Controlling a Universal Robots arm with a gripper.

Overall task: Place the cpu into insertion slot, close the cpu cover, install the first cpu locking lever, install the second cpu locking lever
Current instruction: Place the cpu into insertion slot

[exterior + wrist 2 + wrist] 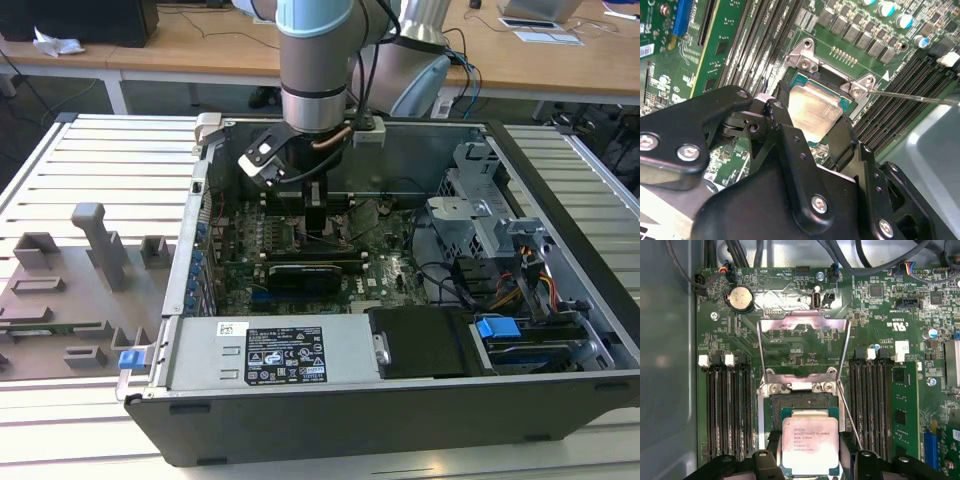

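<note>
The cpu [810, 444] [815, 111] sat between my two black fingers [785, 135], dull silver top facing up. In both wrist views one finger pressed against each of two opposite edges, so my gripper [810, 456] [810, 125] was closed narrowly on the chip.

Directly beneath it was the socket [802, 402]. The chip overlapped most of the socket, but a dark strip showed bare along the socket's hinge edge. I could not tell whether the chip was seated or held just above.

Past that strip, the cpu cover [804, 326] stood swung open. Its thin silver frame was thrown back over the motherboard [790, 357], away from my fingers, with green board visible through its central opening. A thin wire lever [850, 415] ran free beside the socket, not hooked down.

Banks of black memory slots [727, 410] flanked the socket along both remaining sides. Beyond the cover's far bar, a round coin battery [740, 299] lay near the motherboard's edge.

In the exterior view I reached straight down into the open computer case [400, 420], with my gripper [318, 222] over the middle of the motherboard, toward the case's far wall.
</note>
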